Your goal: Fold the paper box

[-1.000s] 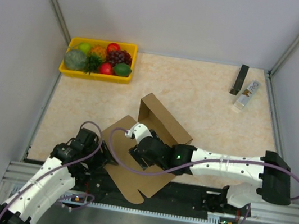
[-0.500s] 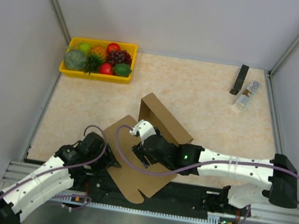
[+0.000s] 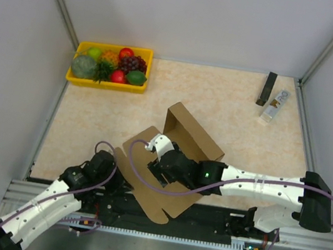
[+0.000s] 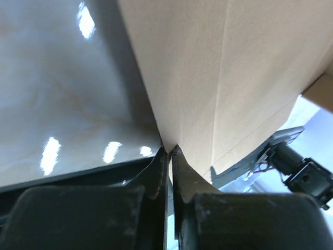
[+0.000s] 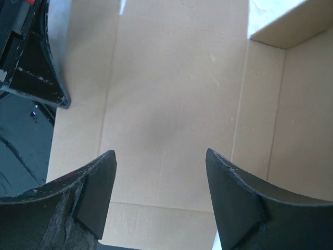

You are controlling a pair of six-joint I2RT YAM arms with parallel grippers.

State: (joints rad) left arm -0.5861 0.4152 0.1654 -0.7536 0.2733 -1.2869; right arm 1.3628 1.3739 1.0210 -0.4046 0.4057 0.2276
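The paper box (image 3: 183, 141) is brown corrugated cardboard, lying half open on the table near the arms. Two of its walls stand up at the back, and a flat panel (image 3: 163, 208) reaches over the table's near edge. My left gripper (image 3: 121, 185) is shut on the thin left edge of that panel; in the left wrist view its jaws pinch the cardboard (image 4: 218, 78) at the left gripper (image 4: 169, 151). My right gripper (image 3: 160, 170) hovers open over the middle of the panel. In the right wrist view the right gripper (image 5: 160, 156) has bare cardboard (image 5: 171, 94) between its fingers.
A yellow tray of fruit (image 3: 76, 77) stands at the back left. A black bar (image 3: 266, 89) and a small white pack (image 3: 274, 106) lie at the back right. Grey walls close in both sides. A metal rail (image 3: 200, 232) runs along the near edge.
My left gripper has gone from open to shut on the box's left edge. The box has shifted a little to the right. The right gripper stays open above the panel.
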